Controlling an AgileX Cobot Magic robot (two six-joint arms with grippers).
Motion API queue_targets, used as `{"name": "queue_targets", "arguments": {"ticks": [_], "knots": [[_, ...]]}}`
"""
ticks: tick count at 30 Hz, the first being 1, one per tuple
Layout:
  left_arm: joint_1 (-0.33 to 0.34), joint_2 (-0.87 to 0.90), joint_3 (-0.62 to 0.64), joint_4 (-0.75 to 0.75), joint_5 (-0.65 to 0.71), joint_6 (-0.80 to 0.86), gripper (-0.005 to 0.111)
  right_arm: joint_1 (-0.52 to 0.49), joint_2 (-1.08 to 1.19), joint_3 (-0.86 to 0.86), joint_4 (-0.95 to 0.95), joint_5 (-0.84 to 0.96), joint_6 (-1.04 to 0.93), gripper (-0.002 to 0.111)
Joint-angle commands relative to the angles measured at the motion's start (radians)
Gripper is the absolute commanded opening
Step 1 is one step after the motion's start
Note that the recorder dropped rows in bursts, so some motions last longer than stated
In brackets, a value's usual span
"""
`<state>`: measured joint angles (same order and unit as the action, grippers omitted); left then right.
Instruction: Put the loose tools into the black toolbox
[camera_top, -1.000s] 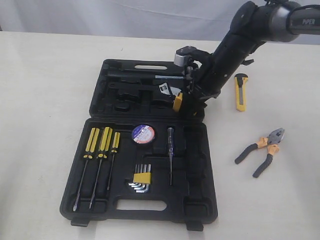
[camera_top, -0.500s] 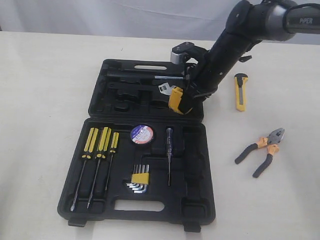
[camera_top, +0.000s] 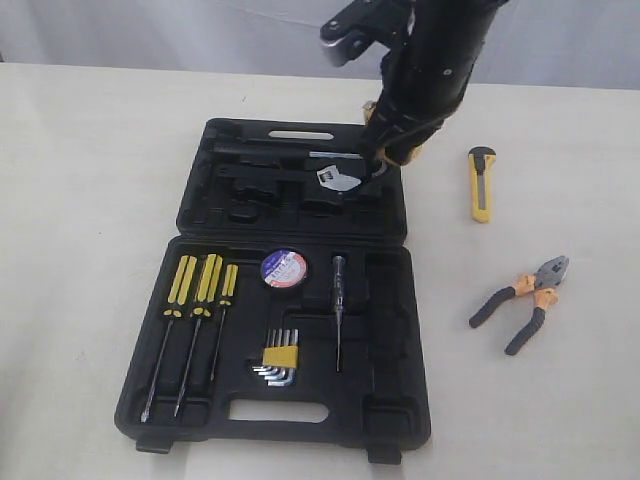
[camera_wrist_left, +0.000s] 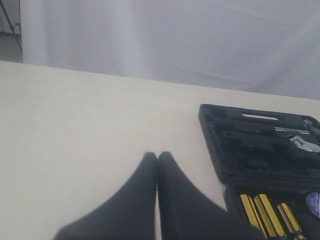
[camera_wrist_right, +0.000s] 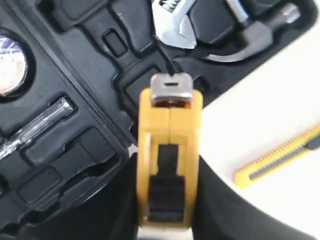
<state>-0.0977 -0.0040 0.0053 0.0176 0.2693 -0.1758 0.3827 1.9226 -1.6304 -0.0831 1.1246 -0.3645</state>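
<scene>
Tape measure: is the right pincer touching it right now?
Touching. The right wrist view shows the tape measure squeezed between both fingers of the right pincer, no gap either side.

left tool (camera_wrist_left: 157, 155): jaws pressed together | above table (camera_wrist_left: 75, 110) | black toolbox (camera_wrist_left: 212, 135) nearby, lid open

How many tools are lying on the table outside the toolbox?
2: knife right of the lid; pliers right of the base. The right gripper holds the tape measure. Arm hides some table.
</scene>
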Motion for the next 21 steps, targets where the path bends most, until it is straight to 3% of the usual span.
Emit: {"name": "queue_targets", "arguments": {"ticks": [1, 4, 6, 11, 21], "knots": [[-0.006, 0.004, -0.005, 0.005, 0.001, 0.0, 0.0, 0.119, -0.004, 0.003, -0.255, 0.026, 0.299, -0.001], [-0.006, 0.004, -0.005, 0.005, 0.001, 0.0, 0.0, 0.235, 0.057, 0.003, -0.557, 0.066, 0.567, -0.001], [-0.006, 0.004, -0.005, 0.005, 0.001, 0.0, 0.0, 0.283, 0.122, 0.003, -0.596, 0.096, 0.616, -0.001], [-0.006, 0.004, -0.005, 0.005, 0.001, 0.0, 0.0, 0.294, 0.246, 0.003, -0.561, 0.096, 0.726, -0.001], [-0.006, 0.004, -0.005, 0.005, 0.001, 0.0, 0.0, 0.294, 0.248, 0.003, -0.508, 0.096, 0.765, 0.0]]}}
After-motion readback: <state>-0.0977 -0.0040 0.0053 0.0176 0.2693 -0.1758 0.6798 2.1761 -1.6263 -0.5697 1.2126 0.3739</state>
